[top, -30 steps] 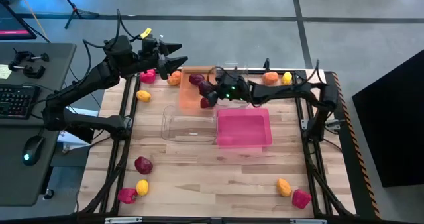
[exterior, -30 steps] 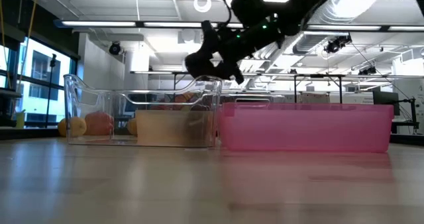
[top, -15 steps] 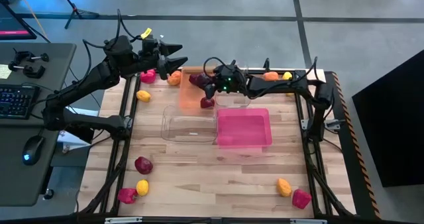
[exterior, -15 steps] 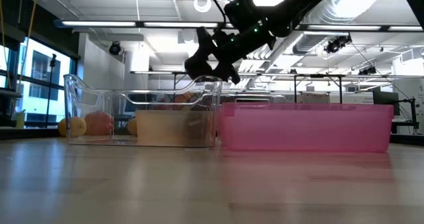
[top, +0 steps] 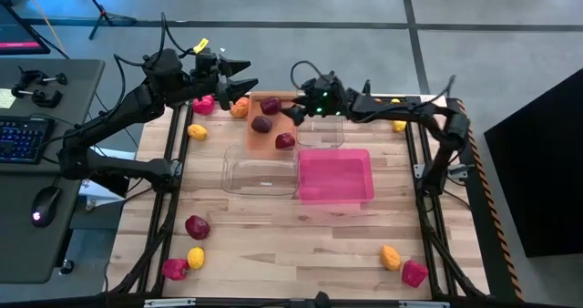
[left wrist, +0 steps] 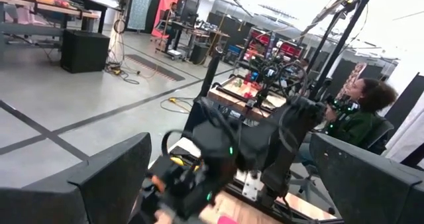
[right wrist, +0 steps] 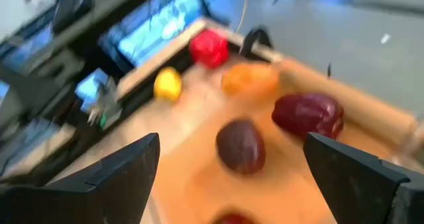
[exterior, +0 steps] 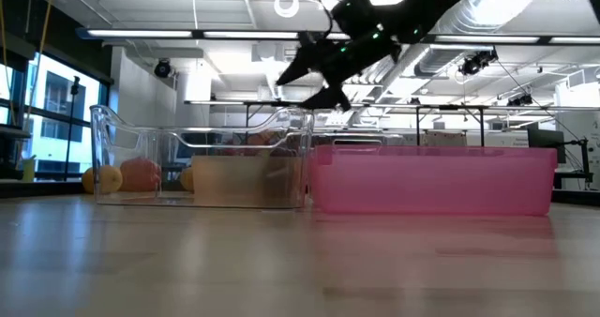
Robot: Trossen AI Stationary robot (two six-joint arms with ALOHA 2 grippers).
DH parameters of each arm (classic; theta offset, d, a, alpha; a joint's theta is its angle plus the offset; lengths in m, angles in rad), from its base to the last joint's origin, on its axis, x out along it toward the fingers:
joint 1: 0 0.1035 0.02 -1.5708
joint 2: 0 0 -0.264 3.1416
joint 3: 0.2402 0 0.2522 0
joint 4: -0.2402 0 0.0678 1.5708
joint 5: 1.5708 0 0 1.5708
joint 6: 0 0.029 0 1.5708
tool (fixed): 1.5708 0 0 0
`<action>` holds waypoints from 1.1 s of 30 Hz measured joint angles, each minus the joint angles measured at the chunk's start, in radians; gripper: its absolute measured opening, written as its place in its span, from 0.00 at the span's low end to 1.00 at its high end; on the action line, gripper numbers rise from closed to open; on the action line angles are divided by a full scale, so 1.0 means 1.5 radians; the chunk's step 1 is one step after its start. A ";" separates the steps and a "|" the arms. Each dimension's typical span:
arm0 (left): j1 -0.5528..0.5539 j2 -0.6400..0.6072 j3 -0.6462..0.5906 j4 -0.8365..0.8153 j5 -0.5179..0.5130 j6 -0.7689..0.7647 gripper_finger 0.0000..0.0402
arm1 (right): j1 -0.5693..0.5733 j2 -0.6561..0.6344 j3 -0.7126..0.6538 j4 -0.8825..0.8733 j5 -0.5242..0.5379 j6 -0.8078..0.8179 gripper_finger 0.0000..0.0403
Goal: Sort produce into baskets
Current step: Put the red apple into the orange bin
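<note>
Orange bin (top: 269, 130) at surface's 12 o'clock: three maroon pieces inside — one (top: 271, 105) far, one (top: 260, 124) mid, one (top: 285, 141) near. Middle piece oval, smooth; long axis cannot tell. Clear bin (top: 260, 173) and pink bin (top: 335, 178) at centre, no contents seen. Second clear bin (top: 321, 130) beside orange bin. Right claw (top: 295, 113) over orange bin's 3 o'clock edge, fingers spread, nothing held. Left claw (top: 244, 83) raised at 11 o'clock, wide, released. Loose produce (top: 189, 251) at 7 o'clock.

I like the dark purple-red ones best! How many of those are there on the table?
4. Three lie in the orange basket: one at its far end, one in the middle, one toward the pink bin. The fourth sits near the table's front left corner. Others may be hidden under the arms.
</note>
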 joint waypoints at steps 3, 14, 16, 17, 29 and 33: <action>0.000 0.000 0.000 -0.001 0.001 0.000 0.99 | -0.015 -0.054 0.000 -0.135 -0.062 -0.037 0.90; 0.000 0.000 0.000 -0.006 0.001 0.005 0.99 | 0.186 -0.358 -0.110 -0.547 0.061 0.063 0.90; 0.000 0.000 0.000 -0.007 0.001 0.005 0.99 | 0.258 -0.413 -0.155 -0.589 0.080 0.185 0.90; 0.000 0.002 0.000 -0.009 0.001 0.006 0.99 | 0.294 -0.440 -0.179 -0.601 0.078 0.253 0.90; -0.028 0.030 0.000 -0.044 0.194 -0.023 0.99 | 0.596 -0.512 -0.341 -0.478 0.067 0.667 0.90; -0.114 0.044 0.001 -0.123 0.213 -0.096 0.99 | 0.603 -0.505 -0.354 -0.474 0.072 0.620 0.90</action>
